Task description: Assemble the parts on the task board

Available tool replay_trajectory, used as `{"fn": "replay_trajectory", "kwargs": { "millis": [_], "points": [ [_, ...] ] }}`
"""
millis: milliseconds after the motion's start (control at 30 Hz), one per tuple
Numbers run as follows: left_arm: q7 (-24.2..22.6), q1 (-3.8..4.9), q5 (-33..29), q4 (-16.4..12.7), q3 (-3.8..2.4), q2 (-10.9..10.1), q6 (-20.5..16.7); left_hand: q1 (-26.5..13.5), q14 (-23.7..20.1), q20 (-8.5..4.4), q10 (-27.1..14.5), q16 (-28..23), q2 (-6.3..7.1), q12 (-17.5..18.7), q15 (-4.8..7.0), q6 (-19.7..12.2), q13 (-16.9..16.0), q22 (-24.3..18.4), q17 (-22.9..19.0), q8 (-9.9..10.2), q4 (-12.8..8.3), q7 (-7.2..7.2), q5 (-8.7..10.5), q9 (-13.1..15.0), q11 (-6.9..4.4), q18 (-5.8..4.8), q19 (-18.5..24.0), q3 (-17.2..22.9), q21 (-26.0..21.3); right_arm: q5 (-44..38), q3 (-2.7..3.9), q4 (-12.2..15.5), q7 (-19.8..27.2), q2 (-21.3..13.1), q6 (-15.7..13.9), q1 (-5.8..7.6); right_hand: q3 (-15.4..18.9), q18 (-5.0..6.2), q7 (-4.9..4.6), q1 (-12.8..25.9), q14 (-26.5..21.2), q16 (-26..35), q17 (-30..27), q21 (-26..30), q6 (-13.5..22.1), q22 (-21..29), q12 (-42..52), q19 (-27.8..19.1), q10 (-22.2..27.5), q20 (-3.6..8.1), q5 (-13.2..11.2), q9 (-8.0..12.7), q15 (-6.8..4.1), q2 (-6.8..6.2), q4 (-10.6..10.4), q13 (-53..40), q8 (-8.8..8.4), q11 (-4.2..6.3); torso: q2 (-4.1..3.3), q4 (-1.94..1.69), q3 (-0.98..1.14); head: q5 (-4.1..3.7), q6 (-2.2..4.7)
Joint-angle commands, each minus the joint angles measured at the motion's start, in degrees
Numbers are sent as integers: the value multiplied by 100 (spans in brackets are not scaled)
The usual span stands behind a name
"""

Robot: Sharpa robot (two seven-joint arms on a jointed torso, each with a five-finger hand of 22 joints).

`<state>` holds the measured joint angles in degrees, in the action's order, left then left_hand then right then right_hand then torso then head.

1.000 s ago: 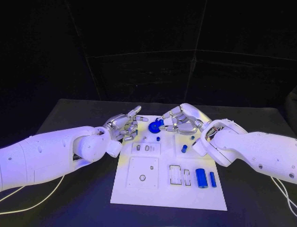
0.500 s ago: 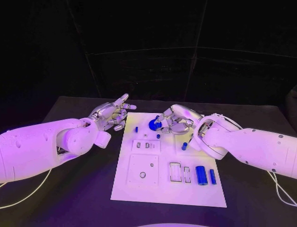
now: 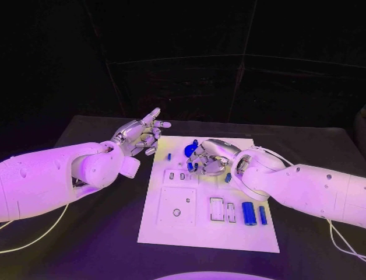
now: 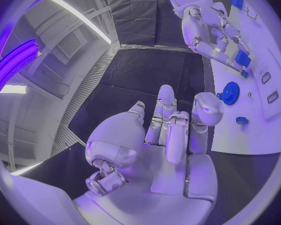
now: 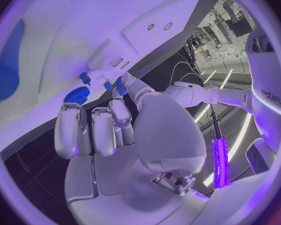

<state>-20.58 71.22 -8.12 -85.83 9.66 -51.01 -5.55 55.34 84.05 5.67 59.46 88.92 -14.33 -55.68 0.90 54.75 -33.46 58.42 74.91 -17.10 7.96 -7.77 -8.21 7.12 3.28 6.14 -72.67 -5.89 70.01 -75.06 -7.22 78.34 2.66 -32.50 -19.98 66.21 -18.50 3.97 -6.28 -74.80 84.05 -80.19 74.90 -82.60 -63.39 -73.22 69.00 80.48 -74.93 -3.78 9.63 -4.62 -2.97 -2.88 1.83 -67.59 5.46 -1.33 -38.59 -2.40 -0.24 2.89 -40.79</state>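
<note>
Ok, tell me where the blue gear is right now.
In the head view the blue gear sits at the far end of the task board, just left of the right hand and its fingers.

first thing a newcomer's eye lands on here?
Probably the white task board in the middle of the black table, bright against the dark. Next, the right hand reaching over the board's far half, its fingers beside a blue gear-like part. The left hand is raised off the board's far left corner, holding nothing, and two blue cylinders lie near the board's right edge.
</note>
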Motion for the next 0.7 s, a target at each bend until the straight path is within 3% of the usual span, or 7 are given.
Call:
{"fn": "replay_trajectory", "kwargs": {
  "millis": [33,233,700],
  "points": [
    [-159,8,-146,-26,-6,16,-25,30,504,-1,-34,-23,-32,44,-31,-52,16,-13,1255,-10,-35,-9,-31,7,9,70,37,2,-42,-376,4,-52,-129,52,144,-21,38,-33,28,20,352,-10,315,-18,-53,0,1,23,14,3,-14,-6,35,44,1,7,40,-3,-7,-4,3,0,-28],
    [-120,9,-155,-24,-6,55,-56,27,493,0,-34,-37,-27,60,-32,-50,30,-38,1227,-14,-43,-8,-30,11,10,75,50,-5,-60,-490,4,-120,-186,138,171,-79,38,-33,28,20,352,-10,315,-18,-53,0,1,23,14,3,-14,-6,35,44,1,7,40,-3,-6,14,5,23,-58],
    [-89,9,-157,-14,-5,94,-35,25,493,0,-32,-37,-23,70,-32,-46,39,-39,1227,-19,-49,-7,-30,14,9,75,49,-11,-61,-767,4,-166,-396,226,275,-131,43,-31,31,20,350,-5,309,-15,-57,8,-22,18,32,4,-13,-7,33,48,-2,31,40,0,-1,8,5,28,-85]
  ]
}}
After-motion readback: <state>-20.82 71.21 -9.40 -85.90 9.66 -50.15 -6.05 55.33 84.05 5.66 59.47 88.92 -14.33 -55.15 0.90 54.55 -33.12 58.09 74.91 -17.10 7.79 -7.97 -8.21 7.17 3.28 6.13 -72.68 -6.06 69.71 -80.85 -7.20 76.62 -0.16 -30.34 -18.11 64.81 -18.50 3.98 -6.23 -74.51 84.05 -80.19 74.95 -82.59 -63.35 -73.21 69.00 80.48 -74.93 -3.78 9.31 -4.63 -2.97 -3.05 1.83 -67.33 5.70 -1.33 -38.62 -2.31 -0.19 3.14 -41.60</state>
